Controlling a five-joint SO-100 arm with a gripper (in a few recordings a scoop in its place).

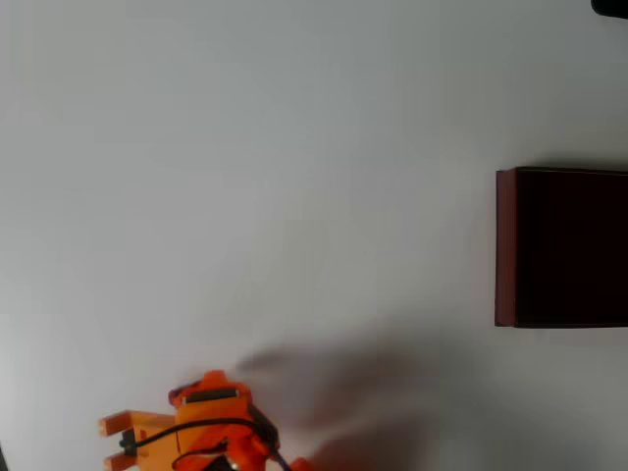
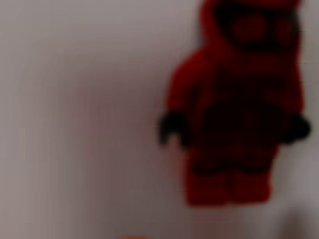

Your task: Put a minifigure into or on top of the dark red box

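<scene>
Your minifigure (image 2: 234,104) sits right of centre in the wrist view, blurred and very close to the lens: a red body with dark hands at each side, lying against the pale counter (image 2: 75,124). Whether it is touched by anything, you cannot tell.

In the overhead view the dark red box (image 1: 561,247) rests at the right edge of the white counter, its open, very dark interior facing up. The orange gripper (image 1: 186,432) is at the bottom left, well apart from the box. You cannot tell how wide its fingers stand.
</scene>
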